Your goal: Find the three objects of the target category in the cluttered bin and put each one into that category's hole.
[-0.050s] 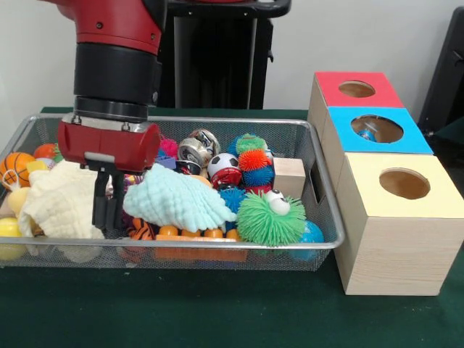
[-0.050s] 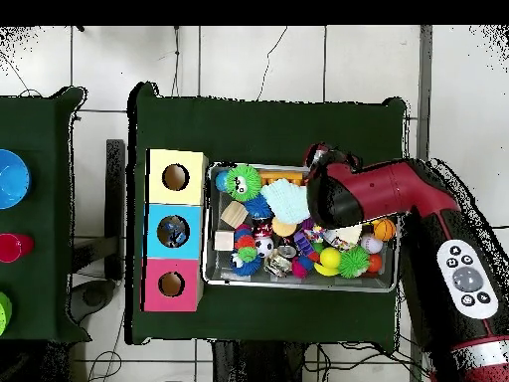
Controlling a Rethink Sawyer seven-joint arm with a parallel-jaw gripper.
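Claw (image 1: 109,210) hovers above the wire-mesh bin (image 1: 181,250), its dark fingers close together between two cloths; whether they pinch anything cannot be told.

Three wooden boxes with round holes, yellow-topped (image 1: 403,185), blue (image 1: 378,130) and red (image 1: 355,89), stand just beside the bin's end. Inside, a cream cloth (image 1: 61,203) and a ridged pale-blue cloth (image 1: 177,199) cover smaller toys; a spiky green ball (image 1: 270,217) rests near the front rim.

Front cam close, low; overhead high; share bin (image 1: 319,245) (image 2: 298,283).
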